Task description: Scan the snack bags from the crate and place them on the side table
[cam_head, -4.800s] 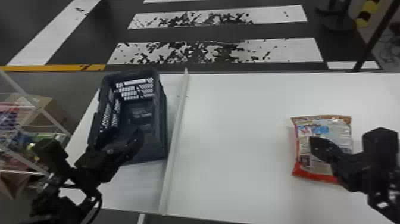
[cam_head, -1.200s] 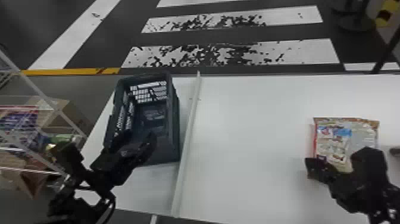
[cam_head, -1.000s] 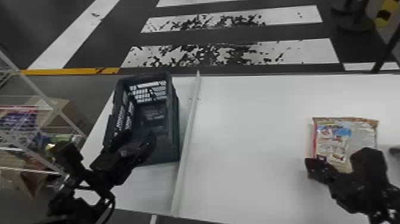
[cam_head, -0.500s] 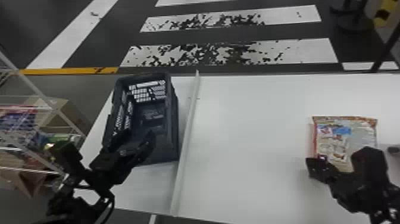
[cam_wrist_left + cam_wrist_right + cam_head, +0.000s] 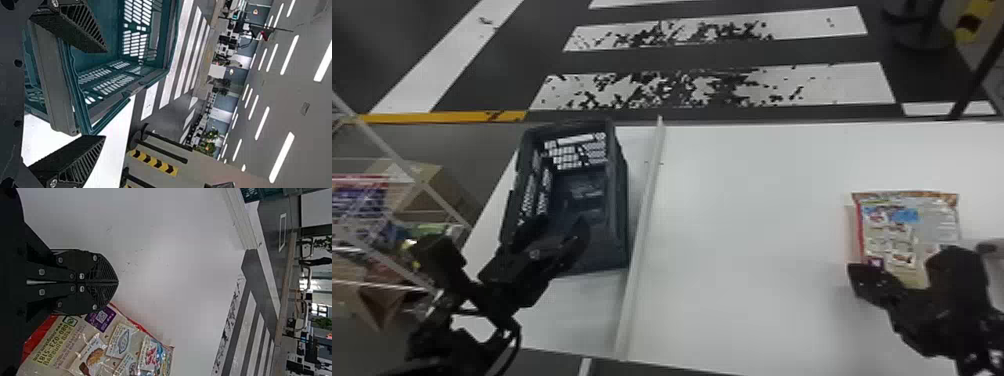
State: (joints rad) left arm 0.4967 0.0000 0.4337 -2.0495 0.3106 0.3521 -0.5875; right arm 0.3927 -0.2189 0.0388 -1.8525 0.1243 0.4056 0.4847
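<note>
The snack bag (image 5: pixel 904 225) lies flat on the white table at the right, its printed side up. At its lower left edge is my right gripper (image 5: pixel 857 277), low over the table. In the right wrist view the bag (image 5: pixel 94 348) lies beside the right gripper (image 5: pixel 117 282), whose fingers are pressed together with nothing between them. My left gripper (image 5: pixel 554 232) stays over the near part of the dark crate (image 5: pixel 621 200). In the left wrist view the left gripper (image 5: pixel 103 94) has its fingers wide apart, with the crate's near wall (image 5: pixel 55 78) beyond them.
A long white strip (image 5: pixel 639 235) divides the table (image 5: pixel 747 225) between crate and bag. Left of the table stands a wire rack (image 5: pixel 397 160) with packages and boxes. A small dark object (image 5: pixel 989 246) shows at the right edge.
Since the oldest frame, the head view has shifted slightly, and my right gripper has gone from over the bag's middle to its lower left edge. During the last second almost nothing has moved.
</note>
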